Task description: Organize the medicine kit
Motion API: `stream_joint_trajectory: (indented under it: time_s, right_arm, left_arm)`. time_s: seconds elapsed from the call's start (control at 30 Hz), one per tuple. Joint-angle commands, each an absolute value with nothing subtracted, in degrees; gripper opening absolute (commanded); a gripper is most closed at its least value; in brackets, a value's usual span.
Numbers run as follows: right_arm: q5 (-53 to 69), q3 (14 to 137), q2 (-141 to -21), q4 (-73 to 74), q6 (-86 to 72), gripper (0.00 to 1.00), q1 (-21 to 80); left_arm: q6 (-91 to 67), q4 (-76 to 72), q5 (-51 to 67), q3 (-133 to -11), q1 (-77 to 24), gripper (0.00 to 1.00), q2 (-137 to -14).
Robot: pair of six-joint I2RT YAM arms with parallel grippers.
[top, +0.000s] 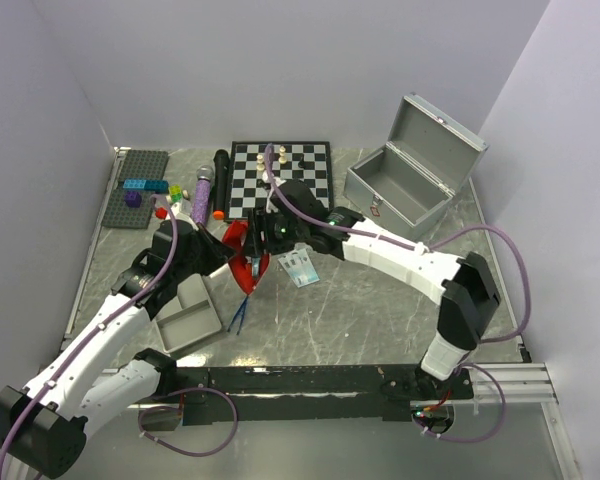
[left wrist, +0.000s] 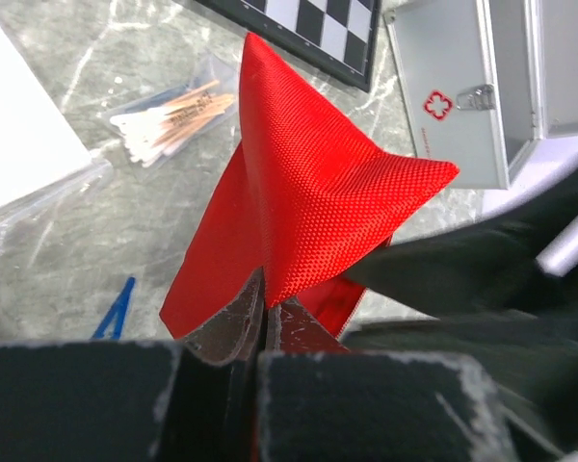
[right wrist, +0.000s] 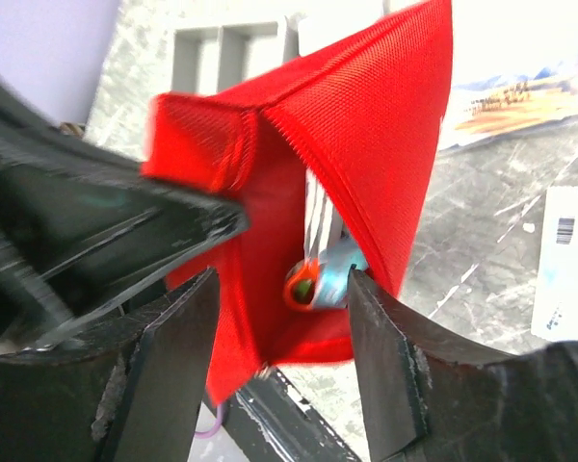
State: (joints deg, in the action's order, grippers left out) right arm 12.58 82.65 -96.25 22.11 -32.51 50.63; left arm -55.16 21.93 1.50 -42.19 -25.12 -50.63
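Holding the red pouch (left wrist: 308,183) upright at mid-table, your left gripper (left wrist: 265,313) is clamped shut on one edge of the fabric. Your right gripper (right wrist: 281,289) stands with jaws apart at the pouch's gaping mouth, where a small silver-and-orange tool (right wrist: 318,279) sits inside, seemingly ungripped. The medicine kit (top: 405,190) stands lid-up at the far right, well apart from the pouch. You appear to be filling the pouch. Next, draw the right arm clear without snagging the cloth, then fetch the swab packet (left wrist: 169,120) or the blue tweezers (top: 240,318).
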Motion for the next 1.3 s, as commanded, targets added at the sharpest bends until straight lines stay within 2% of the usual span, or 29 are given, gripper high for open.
stream_joint_trajectory:
  time_s: [0.0,0.17,0.37,0.6,0.8,0.93,1.27]
  right_arm:
    - [9.1,82.1,-86.8,21.5,-30.9,0.64,50.4]
    - [4.7,74.6,-80.5,20.5,-26.3,0.65,50.4]
    - [10.6,68.4,-85.3,18.8,-23.6,0.63,51.0]
    - [7.3,76.4,-99.0,21.7,-19.9,0.63,58.8]
    - [4.2,84.3,-108.9,24.2,-19.1,0.71,62.0]
    - [0.3,85.9,-112.0,24.3,-18.5,0.74,63.1]
    - [-8.0,83.8,-115.5,21.2,-19.8,0.73,63.8]
  left_arm:
    - [-53.7,23.1,-3.7,-46.2,-25.3,0.01,-50.3]
    - [-49.8,28.7,-9.1,-51.5,-22.5,0.01,-48.8]
    - [-46.5,34.4,-11.5,-56.2,-13.5,0.01,-47.2]
    - [-49.9,39.5,-16.7,-58.3,-11.3,0.01,-46.1]
    - [-51.1,39.5,-15.9,-55.6,-10.8,0.01,-44.8]
    - [-50.9,38.8,-15.3,-54.1,-10.7,0.01,-44.8]
    - [-50.9,38.2,-15.6,-52.4,-10.7,0.0,-44.4]
